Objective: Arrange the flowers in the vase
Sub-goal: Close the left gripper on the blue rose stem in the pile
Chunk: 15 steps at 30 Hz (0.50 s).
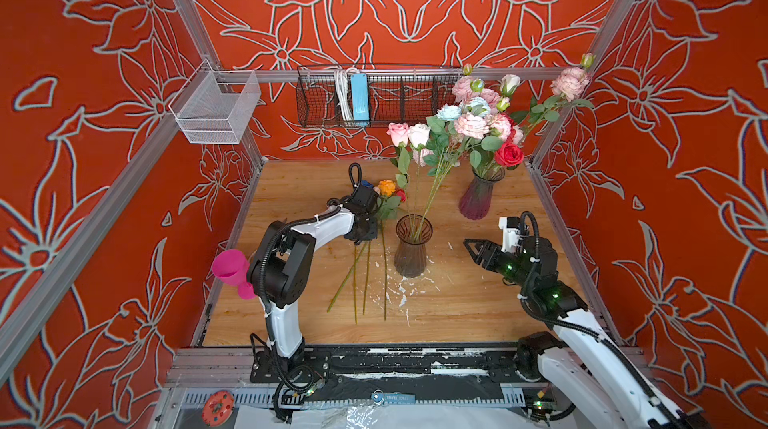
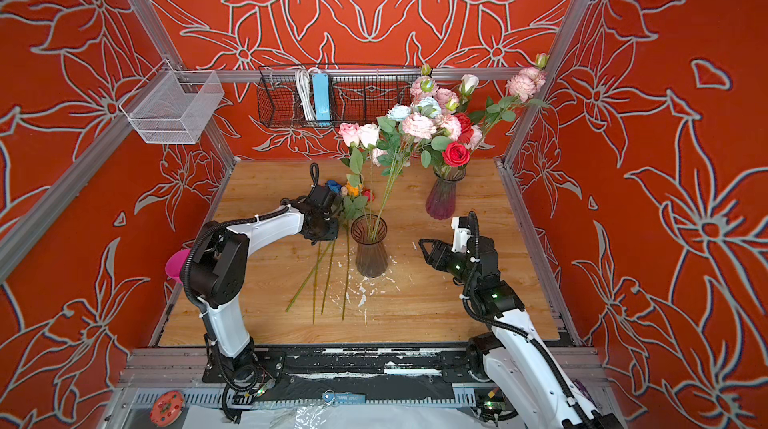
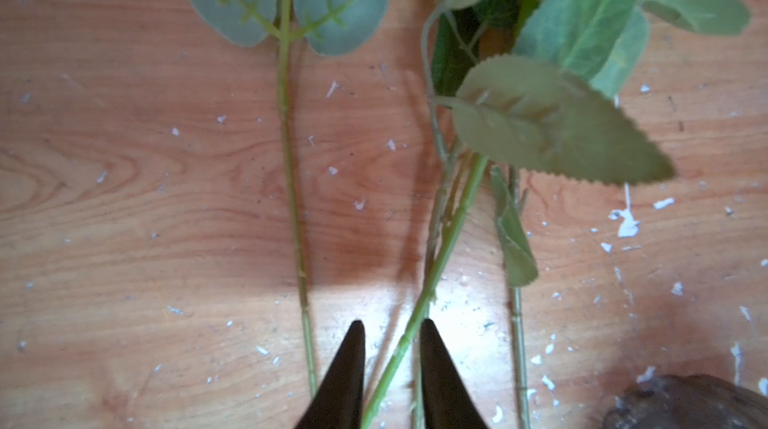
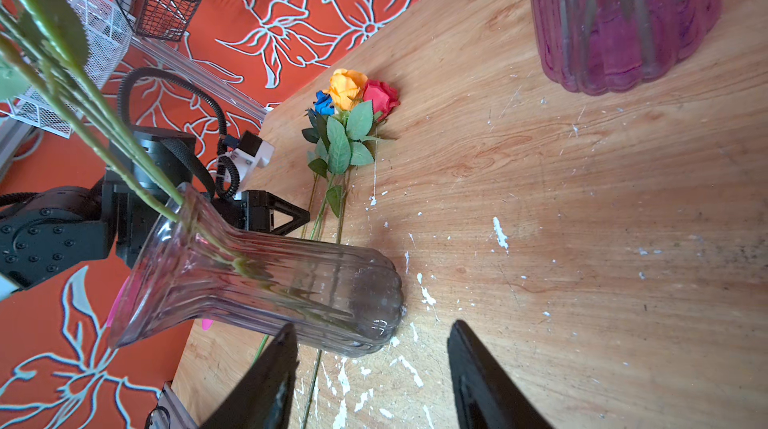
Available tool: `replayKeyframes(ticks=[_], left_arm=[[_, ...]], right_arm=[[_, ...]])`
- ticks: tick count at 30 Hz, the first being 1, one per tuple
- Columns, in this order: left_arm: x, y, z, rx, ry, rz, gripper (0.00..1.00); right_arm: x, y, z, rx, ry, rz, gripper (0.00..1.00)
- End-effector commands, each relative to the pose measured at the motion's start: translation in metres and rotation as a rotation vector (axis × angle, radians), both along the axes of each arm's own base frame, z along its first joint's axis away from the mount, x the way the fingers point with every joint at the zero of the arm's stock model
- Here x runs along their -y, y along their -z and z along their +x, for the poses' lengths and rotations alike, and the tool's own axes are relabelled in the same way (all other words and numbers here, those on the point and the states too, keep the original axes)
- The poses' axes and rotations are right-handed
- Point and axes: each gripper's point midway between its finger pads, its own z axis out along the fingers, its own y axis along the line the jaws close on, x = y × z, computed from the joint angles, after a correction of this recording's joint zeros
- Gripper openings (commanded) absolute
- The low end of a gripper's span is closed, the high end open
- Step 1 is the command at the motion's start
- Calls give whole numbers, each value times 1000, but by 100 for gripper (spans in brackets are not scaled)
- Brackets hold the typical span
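Several loose flowers [image 1: 387,187] lie on the wooden table left of the clear smoky vase [image 1: 410,252], their long stems [image 1: 368,277] running toward the front. The orange, red and blue blooms [image 4: 353,94] show in the right wrist view. My left gripper [image 3: 392,325] points down over these stems. It is open, with one green stem [image 3: 440,252] passing between its fingertips and a gap on one side. The clear vase [image 2: 370,248] holds pink and white roses [image 1: 409,134]. My right gripper [image 1: 471,250] hovers open and empty to the right of the vase [image 4: 270,281].
A purple vase [image 1: 480,194] with a full bouquet [image 1: 478,119] stands at the back right. A pink cup [image 1: 230,267] sits behind the left arm at the table's left edge. A black wire basket [image 1: 374,94] and a white mesh basket [image 1: 216,109] hang on the frame.
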Motion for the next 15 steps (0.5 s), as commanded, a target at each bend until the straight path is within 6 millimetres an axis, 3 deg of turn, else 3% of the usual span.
replayKeyframes(ticks=[1, 6, 15], left_arm=[[-9, -7, 1, -9, -48, -5, 29], [-35, 3, 8, -70, -141, 40, 29], [-40, 30, -8, -183, -145, 74, 28]], right_arm=[[0, -12, 4, 37, 8, -5, 59], [-2, -10, 6, 34, -2, -5, 59], [1, -7, 2, 34, 1, -23, 59]])
